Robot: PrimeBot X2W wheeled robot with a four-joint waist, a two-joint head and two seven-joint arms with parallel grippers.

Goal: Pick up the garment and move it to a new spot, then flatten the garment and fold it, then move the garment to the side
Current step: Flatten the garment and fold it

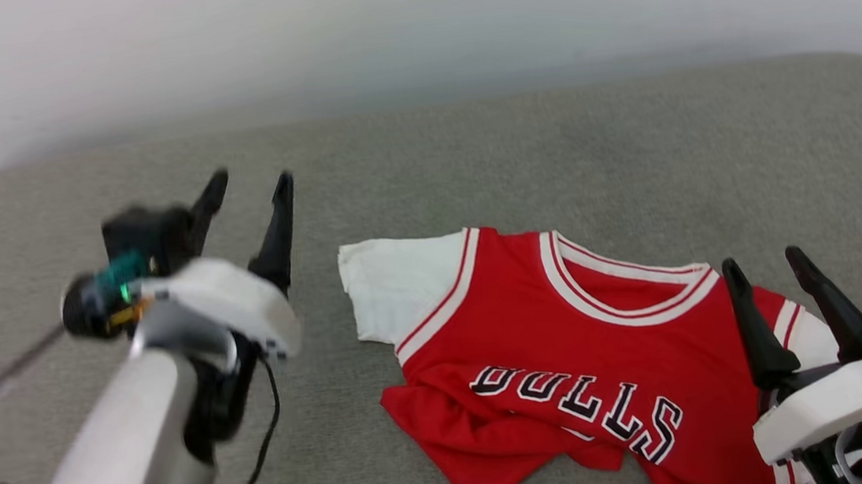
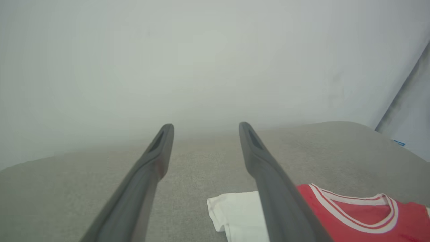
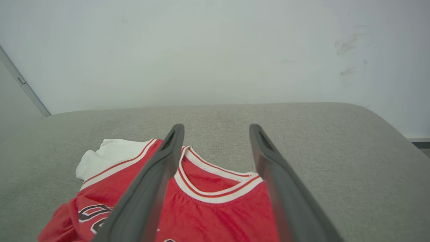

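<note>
The garment is a red jersey with white sleeves, striped trim and black letters, lying front up on the grey cushion, its lower part rumpled. My left gripper hangs open above bare cushion, to the left of the white sleeve. My right gripper is open over the jersey's right shoulder, nothing between its fingers. In the left wrist view the left gripper points past the sleeve of the garment. In the right wrist view the right gripper stands open above the collar of the garment.
The grey cushion spreads wide, with bare room behind and to the left of the jersey. A pale wall rises behind it. Black cables hang beside my left forearm.
</note>
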